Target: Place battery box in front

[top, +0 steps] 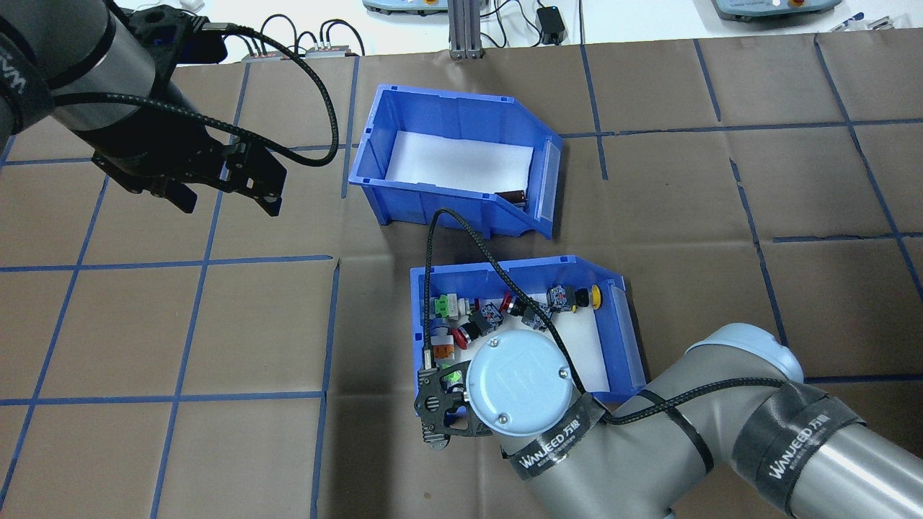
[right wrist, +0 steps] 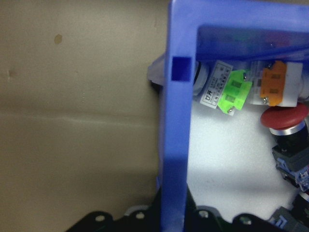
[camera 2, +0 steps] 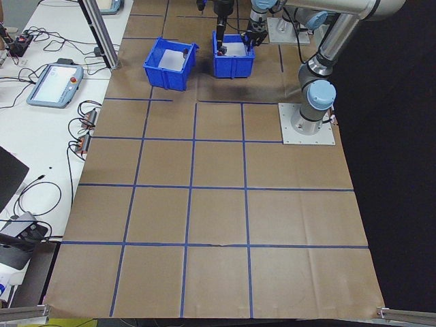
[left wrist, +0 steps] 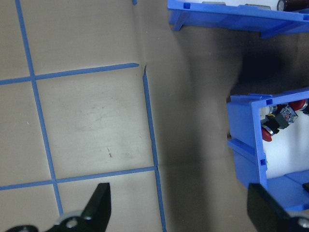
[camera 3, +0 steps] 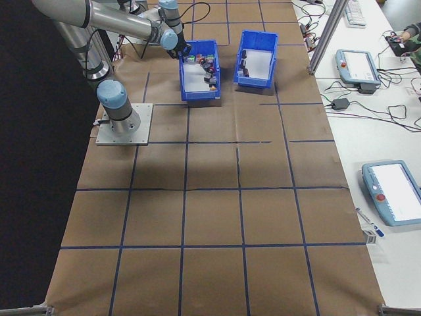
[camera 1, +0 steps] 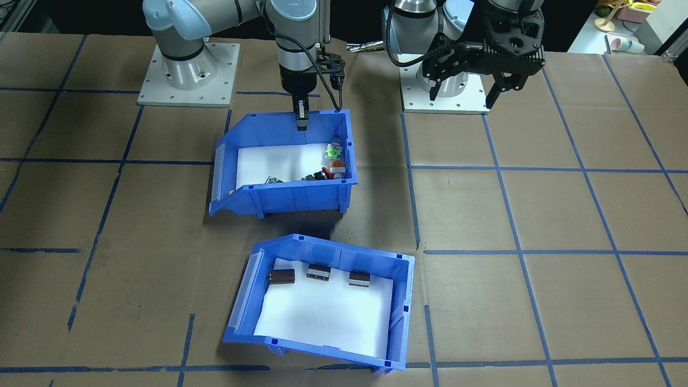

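Battery box: blue plastic sloped-front bin [camera 1: 322,306] with three dark cylinders, beyond the switch-filled blue bin [camera 1: 285,166].
Right pincer [camera 1: 301,119]: clamped on the switch bin's wall.
Left pincer [camera 1: 466,88]: fingers apart, holding nothing.

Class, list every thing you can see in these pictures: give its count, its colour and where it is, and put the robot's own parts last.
battery box: one, blue, white foam floor, far side of the table from the robot.
batteries: three, dark brown-black, in a row inside the battery box.
switch bin: one, blue, near the robot's bases.
push-button switches: several, red, green, orange, yellow, inside the switch bin.
table: one, brown with blue tape grid.
left gripper: one, black, open, above bare table.
right gripper: one, black, straddling the switch bin's back wall.
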Available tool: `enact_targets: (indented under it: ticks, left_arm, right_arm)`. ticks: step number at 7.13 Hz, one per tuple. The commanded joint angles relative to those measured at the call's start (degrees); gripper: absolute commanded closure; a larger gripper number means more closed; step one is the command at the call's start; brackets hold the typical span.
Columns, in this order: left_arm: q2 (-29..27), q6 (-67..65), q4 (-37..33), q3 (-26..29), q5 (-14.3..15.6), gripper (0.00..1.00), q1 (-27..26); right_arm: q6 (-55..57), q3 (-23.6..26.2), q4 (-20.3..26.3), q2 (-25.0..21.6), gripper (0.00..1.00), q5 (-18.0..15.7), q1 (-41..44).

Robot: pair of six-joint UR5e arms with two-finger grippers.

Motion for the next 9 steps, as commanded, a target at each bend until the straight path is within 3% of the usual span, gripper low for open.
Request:
enact_targets:
  ticks: [1,3,5,7,9]
  left_arm:
    - [-0.58,-0.22,0.24,-0.05,1.17,0.0,0.11]
    - [-0.75,0.13,0.24,-0.4,0.73,0.0,0.11]
    - [-0.76,0.22,0.24,-0.4,0.73,0.0,0.11]
    - [-0.76,0.05,0.24,-0.4,0.64,0.0,0.11]
    - [-0.76,-0.21,0.24,-0.4,0.64,0.0,0.11]
  right_arm:
    - [0.74,0.12,-0.73,0.49,0.0,-0.29,0.27]
    - [0.83,-0.31,-0.12,-1.25,0.0,-0.38,-0.52]
    - [0.83,-1.01,2.58,-6.96,0.0,-0.04,-6.19]
    - [0.57,-6.95,16.24,-9.87,0.0,0.84,-13.94]
    - [0.74,-13.39,22.36,-9.53,0.0,0.76,-20.52]
